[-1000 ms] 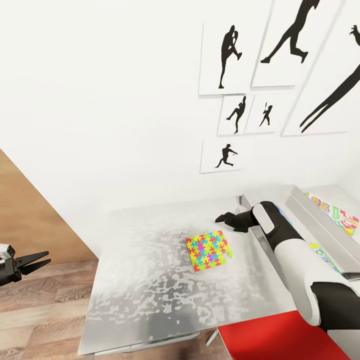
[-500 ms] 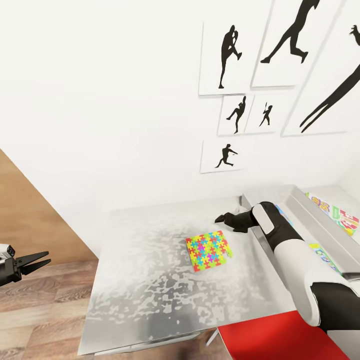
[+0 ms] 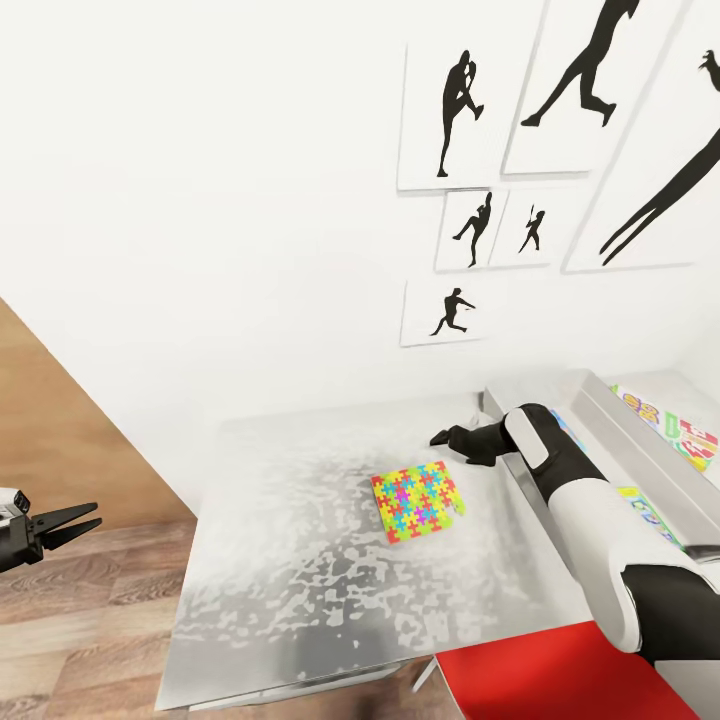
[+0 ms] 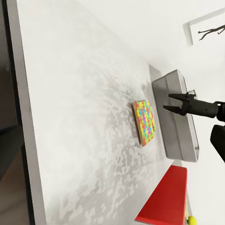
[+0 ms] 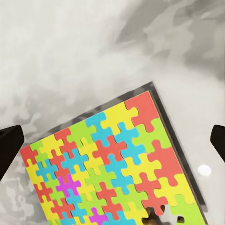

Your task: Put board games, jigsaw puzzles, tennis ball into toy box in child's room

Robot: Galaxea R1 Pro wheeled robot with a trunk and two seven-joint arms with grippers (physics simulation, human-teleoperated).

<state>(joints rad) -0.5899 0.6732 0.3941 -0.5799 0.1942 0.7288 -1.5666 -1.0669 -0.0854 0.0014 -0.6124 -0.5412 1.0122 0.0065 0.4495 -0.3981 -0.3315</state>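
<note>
A jigsaw puzzle (image 3: 417, 500) of bright interlocking pieces lies flat on the light grey table (image 3: 300, 560). My right gripper (image 3: 440, 437) hovers just behind it, open and empty, beside the toy box (image 3: 610, 425). The right wrist view looks down on the puzzle (image 5: 112, 164), with a dark fingertip (image 5: 9, 145) at either edge. From the left wrist view the right gripper (image 4: 168, 102) stands spread between the puzzle (image 4: 144, 122) and the toy box (image 4: 176, 117). A colourful board game (image 3: 680, 432) shows at the box's far side; whether it lies inside I cannot tell. My left gripper (image 3: 85, 520) is open over the floor.
A red seat (image 3: 570, 680) sits under the table's near right corner. Black baseball-player silhouette pictures (image 3: 460, 115) hang on the white wall behind the table. Wood-plank floor (image 3: 70, 620) lies left of the table. A small yellow-green object (image 4: 190, 219) shows past the red seat.
</note>
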